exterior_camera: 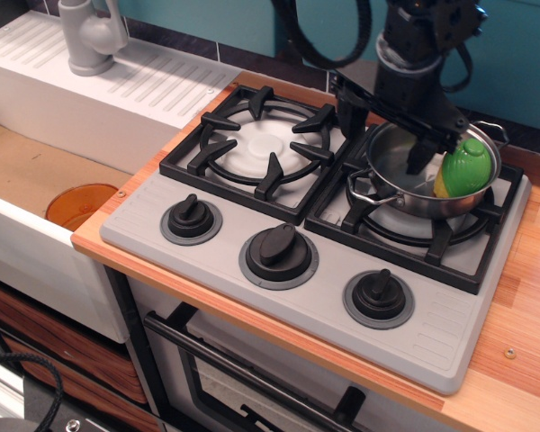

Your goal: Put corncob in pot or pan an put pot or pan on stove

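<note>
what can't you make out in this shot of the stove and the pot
- Jaws' state: the gripper is dark and seen against the pot, so open or shut is unclear.
- Pot floor: partly hidden by gripper and corncob.
- Arm above the wrist: cut off by the top edge.
- Right burner disc: hidden under the pot.

Well left of the fingers, grey faucet point(92, 34) upright on a white ribbed drainboard point(135, 85). Lower left, orange round disc point(79, 205) lying in the sink basin point(36, 171). Wooden countertop point(522, 306) below-right; oven door handle point(243, 378) beneath.
</note>
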`<state>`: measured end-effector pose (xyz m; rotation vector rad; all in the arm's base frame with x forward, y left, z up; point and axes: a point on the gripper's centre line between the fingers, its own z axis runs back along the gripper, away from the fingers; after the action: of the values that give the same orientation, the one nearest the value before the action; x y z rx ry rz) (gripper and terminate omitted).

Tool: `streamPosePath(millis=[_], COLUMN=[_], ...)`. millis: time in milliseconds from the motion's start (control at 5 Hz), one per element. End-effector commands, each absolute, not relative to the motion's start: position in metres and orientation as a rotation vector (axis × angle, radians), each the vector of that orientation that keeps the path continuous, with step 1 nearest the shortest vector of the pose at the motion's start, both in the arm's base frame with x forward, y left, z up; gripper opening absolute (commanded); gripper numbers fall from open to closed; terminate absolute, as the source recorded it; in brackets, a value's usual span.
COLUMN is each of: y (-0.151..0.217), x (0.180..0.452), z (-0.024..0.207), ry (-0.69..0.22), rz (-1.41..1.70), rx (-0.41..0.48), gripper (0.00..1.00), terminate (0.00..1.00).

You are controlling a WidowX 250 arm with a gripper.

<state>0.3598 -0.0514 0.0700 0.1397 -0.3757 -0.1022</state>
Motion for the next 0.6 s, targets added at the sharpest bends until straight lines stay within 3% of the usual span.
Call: streamPosePath(millis=[0,200,400], y=[-0.0489,-0.0486,-0.0552], x=[0.3765,0.3752,0.3721], z=[0.0674,0.0625,0.0609], ry=[-0.450,-0.439,-0.377], rz=[-0.103,-0.094,-0.068], rx=[0.125,0.121,0.139], gripper=[1.00,1.00,0.00], terminate=[0.00,0.00,0.00])
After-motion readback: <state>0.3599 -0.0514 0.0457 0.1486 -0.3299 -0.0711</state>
